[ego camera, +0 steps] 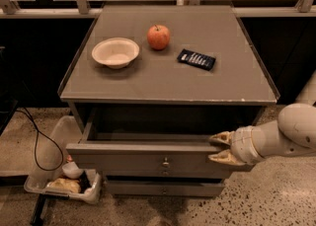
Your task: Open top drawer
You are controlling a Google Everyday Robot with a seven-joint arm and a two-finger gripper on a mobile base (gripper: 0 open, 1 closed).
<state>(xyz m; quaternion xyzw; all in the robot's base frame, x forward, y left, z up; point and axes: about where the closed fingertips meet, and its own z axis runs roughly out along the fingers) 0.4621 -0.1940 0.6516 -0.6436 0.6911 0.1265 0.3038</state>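
Observation:
The top drawer (128, 158) of the grey-brown cabinet is pulled partway out, and its dark inside (163, 126) shows under the cabinet top. A small round metal knob (165, 162) sits at the centre of its flat front. My gripper (218, 148) reaches in from the right on a white arm (281, 136). Its tan fingers (220, 138) are open around the right end of the drawer front, one above the top edge and one on the face.
On the cabinet top (148, 79) stand a white bowl (115, 51), a red apple (158, 37) and a dark packet (196, 59). A lower drawer front (163, 188) shows beneath. A plastic bin (59, 180) with items and a black cable (34, 141) lie on the floor at the left.

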